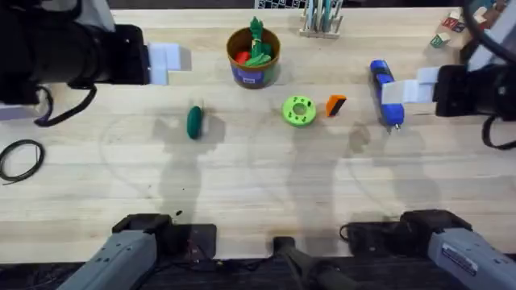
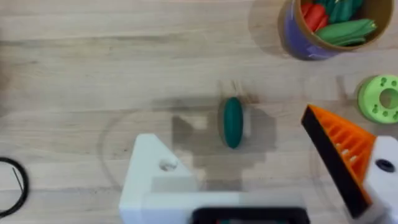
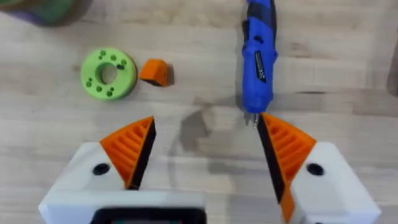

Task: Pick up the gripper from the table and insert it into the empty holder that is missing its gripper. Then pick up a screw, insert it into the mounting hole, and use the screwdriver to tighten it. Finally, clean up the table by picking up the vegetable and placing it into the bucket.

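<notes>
The small orange piece (image 1: 335, 105) (image 3: 155, 71) lies on the table beside a green disc (image 1: 299, 110) (image 3: 108, 73). My left gripper (image 1: 165, 60) (image 2: 229, 127) is open: one side is the bare white holder (image 2: 155, 180) with a mounting hole (image 2: 166, 165), the other carries an orange finger (image 2: 342, 149). It hovers near the green vegetable (image 1: 194, 122) (image 2: 232, 121). My right gripper (image 1: 407, 93) (image 3: 205, 124) is open and empty, with the blue screwdriver (image 1: 383, 89) (image 3: 258, 59) just beyond one fingertip. The bucket (image 1: 254, 56) (image 2: 323, 28) holds toy vegetables. The screw is out of view.
A black cable loop (image 1: 20, 157) lies at the table's left edge. A small rack (image 1: 321, 24) stands at the back, and toy blocks (image 1: 447, 28) sit at the far right corner. Bare wood stretches across the front half of the table.
</notes>
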Robot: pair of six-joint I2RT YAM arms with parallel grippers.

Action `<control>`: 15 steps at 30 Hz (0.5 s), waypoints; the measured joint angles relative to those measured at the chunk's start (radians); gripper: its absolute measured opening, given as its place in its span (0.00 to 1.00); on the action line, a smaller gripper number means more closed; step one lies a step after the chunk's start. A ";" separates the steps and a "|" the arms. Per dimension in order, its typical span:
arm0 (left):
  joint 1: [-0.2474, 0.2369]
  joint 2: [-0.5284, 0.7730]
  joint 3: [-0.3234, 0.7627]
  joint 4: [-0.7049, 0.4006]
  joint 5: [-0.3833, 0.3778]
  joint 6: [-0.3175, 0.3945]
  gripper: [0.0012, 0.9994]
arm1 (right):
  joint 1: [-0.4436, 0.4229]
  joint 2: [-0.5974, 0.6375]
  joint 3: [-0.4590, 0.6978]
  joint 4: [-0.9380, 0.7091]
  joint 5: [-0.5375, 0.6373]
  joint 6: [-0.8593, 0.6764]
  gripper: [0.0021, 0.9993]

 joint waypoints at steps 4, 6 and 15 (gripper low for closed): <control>0.000 0.045 0.001 -0.011 0.002 -0.004 0.99 | 0.000 0.034 0.000 -0.006 0.000 0.000 0.99; 0.000 0.059 0.001 -0.022 0.002 -0.007 0.99 | 0.000 0.035 0.000 -0.006 0.000 0.000 0.99; 0.000 0.070 0.002 -0.121 0.003 -0.007 0.99 | 0.000 0.035 0.000 -0.003 0.000 0.000 0.99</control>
